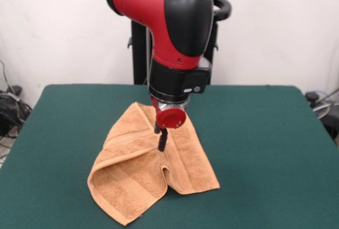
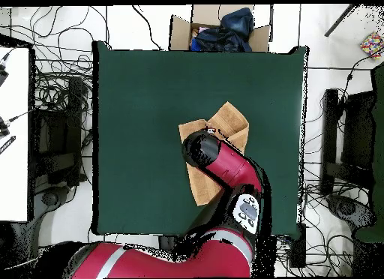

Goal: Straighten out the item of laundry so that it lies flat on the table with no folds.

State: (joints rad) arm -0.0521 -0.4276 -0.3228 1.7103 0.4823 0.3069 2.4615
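The item of laundry, an orange-tan towel, lies crumpled near the middle of the green table. Its cloth lies loosely folded below my gripper. From there one flap drapes to the front left, another to the front right, with a standing fold between them. The gripper points straight down, its dark fingers open above the cloth. In the overhead view the arm hides the gripper and the towel's middle. Only the far part of the item of laundry and a near strip show on the table.
A cardboard box with dark cloth in it stands beyond the table's far edge in the overhead view. Cables cover the floor on both sides. A white desk sits at the left. Green table surface surrounds the towel on all sides.
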